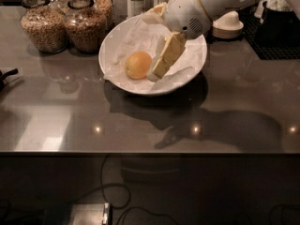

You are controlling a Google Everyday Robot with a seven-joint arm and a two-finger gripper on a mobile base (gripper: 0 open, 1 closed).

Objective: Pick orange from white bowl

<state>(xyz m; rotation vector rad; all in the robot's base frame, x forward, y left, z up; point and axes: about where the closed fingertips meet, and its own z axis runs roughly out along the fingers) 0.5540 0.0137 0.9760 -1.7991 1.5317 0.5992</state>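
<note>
The orange (138, 64) lies in the left half of the white bowl (117, 36), on crumpled white paper. My gripper (157, 46) reaches over the bowl, well above it, from the upper right and is open. One cream finger (166, 55) slants down just right of the orange in view, its tip still above the fruit. The other finger (157, 8) shows at the bowl's far rim. The orange rests on the paper and is not held.
Two glass jars of grain (42, 25) (86, 20) stand at the back left, close to the bowl. Stacked white cups on saucers (228, 25) and a black rack (276, 29) are at the back right. The counter's front edge (150, 151) runs across the view.
</note>
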